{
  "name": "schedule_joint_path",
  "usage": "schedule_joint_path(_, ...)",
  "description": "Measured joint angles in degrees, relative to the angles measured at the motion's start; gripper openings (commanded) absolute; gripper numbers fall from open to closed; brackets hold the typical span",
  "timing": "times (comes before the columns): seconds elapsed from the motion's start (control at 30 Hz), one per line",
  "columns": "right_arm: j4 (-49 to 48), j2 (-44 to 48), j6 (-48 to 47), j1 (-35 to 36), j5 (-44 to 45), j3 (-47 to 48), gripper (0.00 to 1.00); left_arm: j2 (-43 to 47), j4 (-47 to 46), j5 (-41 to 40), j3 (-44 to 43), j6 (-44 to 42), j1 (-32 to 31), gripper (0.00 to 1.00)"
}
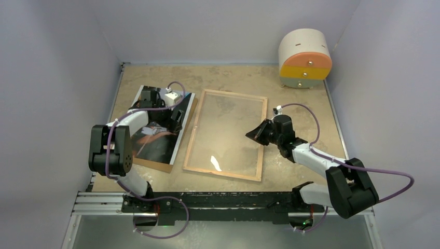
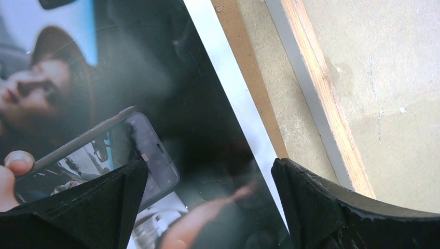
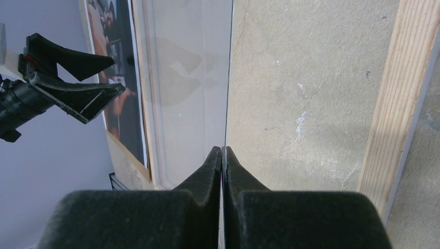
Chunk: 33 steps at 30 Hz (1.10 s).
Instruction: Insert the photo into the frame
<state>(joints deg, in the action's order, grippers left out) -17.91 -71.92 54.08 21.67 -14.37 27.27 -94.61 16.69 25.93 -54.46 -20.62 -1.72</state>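
The left gripper hangs spread wide over the photo, which lies on hardboard at left. The right gripper pinches the glass pane of the centre frame. The next move is likely to grasp the photo's border.

The photo lay on a hardboard sheet at the left of the table, the frame flat just right of it. A round container stood behind, in the far right corner.
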Motion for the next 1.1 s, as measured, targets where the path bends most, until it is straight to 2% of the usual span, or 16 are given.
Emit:
schedule_joint_path(0.7, -2.1, 0.0, 1.6, 0.0, 2.7, -2.4, 0.00, 0.0, -0.5, -0.9, 1.2, -1.6, -2.0, 1.00)
schedule_joint_path(1.1, -11.8, 1.2, 2.5, 0.0, 2.5, -4.9, 0.00, -0.6, -4.3, -2.7, 3.6, -3.0, -5.4, 0.98)
